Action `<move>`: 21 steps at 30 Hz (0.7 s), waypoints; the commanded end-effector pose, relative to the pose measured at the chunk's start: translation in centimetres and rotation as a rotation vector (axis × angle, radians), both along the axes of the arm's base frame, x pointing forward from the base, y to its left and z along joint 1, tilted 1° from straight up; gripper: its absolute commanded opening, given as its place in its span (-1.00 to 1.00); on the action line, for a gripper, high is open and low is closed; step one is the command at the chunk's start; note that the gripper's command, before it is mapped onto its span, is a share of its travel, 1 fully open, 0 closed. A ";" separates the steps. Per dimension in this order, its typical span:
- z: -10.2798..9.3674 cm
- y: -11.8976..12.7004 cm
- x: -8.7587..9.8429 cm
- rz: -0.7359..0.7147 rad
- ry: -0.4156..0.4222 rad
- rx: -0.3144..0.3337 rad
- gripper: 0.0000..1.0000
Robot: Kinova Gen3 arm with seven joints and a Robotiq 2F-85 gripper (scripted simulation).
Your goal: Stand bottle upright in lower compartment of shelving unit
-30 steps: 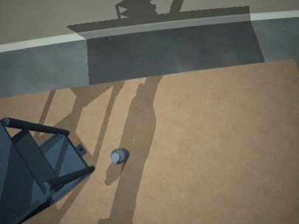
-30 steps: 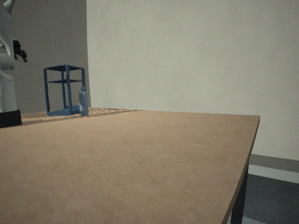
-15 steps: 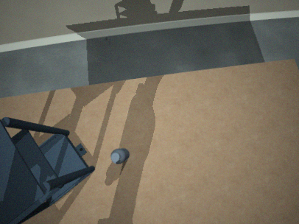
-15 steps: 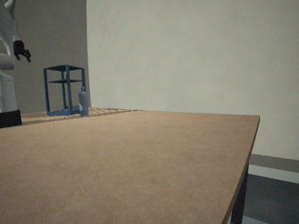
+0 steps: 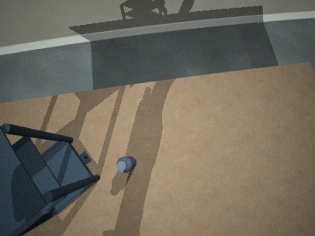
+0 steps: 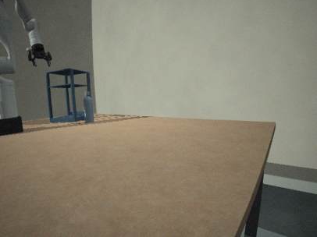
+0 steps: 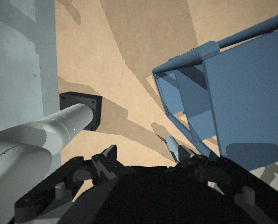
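The grey-blue bottle (image 5: 126, 164) (image 6: 89, 108) stands upright on the table, just outside the blue shelving unit (image 5: 39, 133) (image 6: 73, 96) (image 7: 240, 90), on its right in the exterior view. In the wrist view the bottle (image 7: 171, 145) shows small, far below, beside the unit's frame. My gripper (image 6: 39, 58) (image 7: 147, 151) is open and empty. It hangs high in the air, above and to the left of the unit's top, well apart from the bottle. The top view shows only its shadow.
The robot's white arm and black base (image 6: 8, 125) (image 7: 80, 110) stand at the table's far left, close to the unit. The wooden table (image 5: 233, 138) (image 6: 156, 170) stretches wide to the right, with its edge and leg (image 6: 254, 213) at the right.
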State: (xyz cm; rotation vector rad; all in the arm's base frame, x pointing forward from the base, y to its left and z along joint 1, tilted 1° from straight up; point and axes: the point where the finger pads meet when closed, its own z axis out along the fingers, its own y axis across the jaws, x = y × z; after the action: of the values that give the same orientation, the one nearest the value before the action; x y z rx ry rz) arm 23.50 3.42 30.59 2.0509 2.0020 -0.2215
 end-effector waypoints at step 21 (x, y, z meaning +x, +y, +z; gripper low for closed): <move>-1.7 -7.1 4.9 -0.358 -0.022 0.084 1.00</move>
State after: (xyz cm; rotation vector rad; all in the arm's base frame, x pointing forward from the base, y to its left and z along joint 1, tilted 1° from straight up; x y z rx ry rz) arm 28.35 -3.65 28.90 2.4456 1.6439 -0.1832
